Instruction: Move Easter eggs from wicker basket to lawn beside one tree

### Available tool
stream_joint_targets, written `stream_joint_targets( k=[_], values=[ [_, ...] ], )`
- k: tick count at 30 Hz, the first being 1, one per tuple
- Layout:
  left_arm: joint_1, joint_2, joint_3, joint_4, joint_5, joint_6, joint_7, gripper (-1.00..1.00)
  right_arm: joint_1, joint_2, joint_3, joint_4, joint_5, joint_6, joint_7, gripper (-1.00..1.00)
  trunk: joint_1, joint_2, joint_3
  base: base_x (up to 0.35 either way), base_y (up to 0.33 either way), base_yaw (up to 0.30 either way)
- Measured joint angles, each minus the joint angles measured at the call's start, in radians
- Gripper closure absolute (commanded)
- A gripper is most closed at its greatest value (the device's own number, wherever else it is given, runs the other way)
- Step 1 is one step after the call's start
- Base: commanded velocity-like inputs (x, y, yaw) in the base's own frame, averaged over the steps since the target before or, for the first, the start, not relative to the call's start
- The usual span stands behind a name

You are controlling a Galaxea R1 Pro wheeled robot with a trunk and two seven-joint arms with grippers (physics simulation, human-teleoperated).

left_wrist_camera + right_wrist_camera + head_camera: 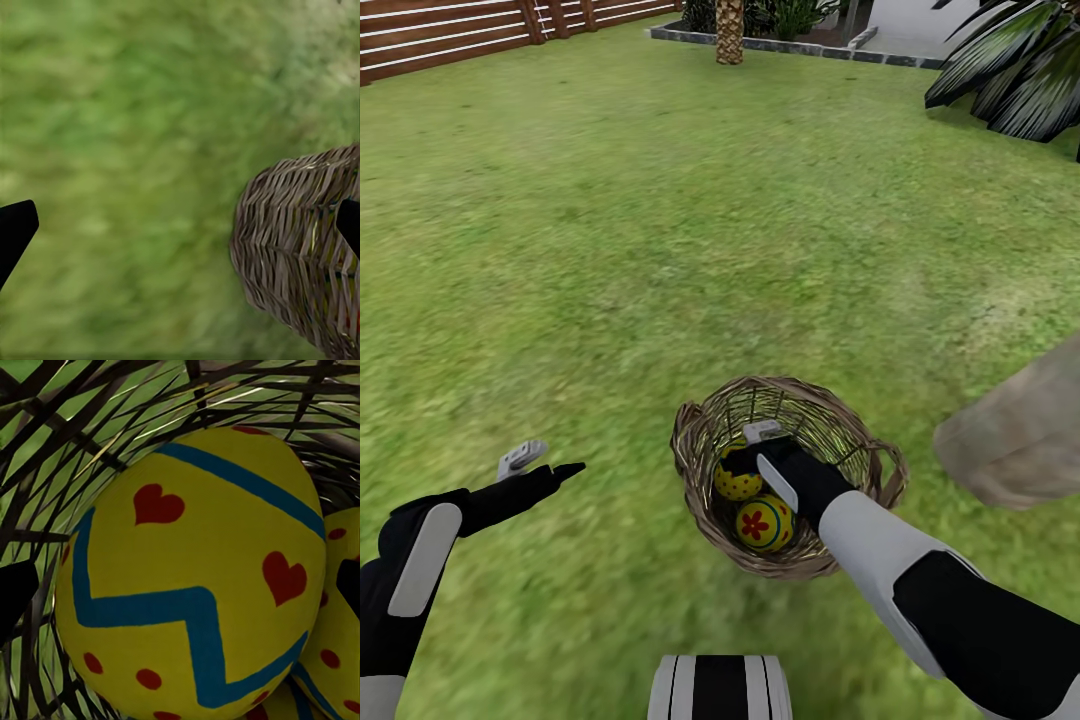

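Grass [660, 230] surrounds the basket [890, 470], lower centre. Right gripper [765, 460] reaches inside, fingers apart around an egg [195, 570]; closing off-centre could squirt it away or snag wicker. Left gripper [540, 465] hangs open.

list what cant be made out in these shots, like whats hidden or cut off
- Head view: the right gripper covers part of the wicker basket; the egg count is unclear.
- Right wrist view: the heart egg hides the basket floor.
- Left wrist view: the basket is cut off by the edge.
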Motion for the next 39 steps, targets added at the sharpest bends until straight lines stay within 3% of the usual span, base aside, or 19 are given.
stream_joint_targets(
  k=[10, 26, 39],
  values=[
    [0.000, -0.001, -0.003, -0.001, 0.001, 0.001, -0.001, -1.00, 0.000, -0.008, -0.005, 0.000, -0.003, 0.000, 0.022, -1.00, 0.000, 0.000, 0.000, 0.000, 0.000, 0.000],
    [0.000, -0.002, -0.004, -0.003, 0.000, 0.002, -0.001, -1.00, 0.000, -0.018, -0.007, -0.053, -0.005, 0.000, 0.020, -1.00, 0.003, -0.002, -0.027, 0.000, 0.000, 0.000],
    [0.000, -0.001, -0.003, -0.003, 0.001, 0.002, -0.001, -1.00, 0.000, -0.019, -0.007, -0.054, -0.007, 0.001, 0.010, -1.00, 0.003, -0.002, -0.027, 0.000, 0.000, 0.000]
  ],
)
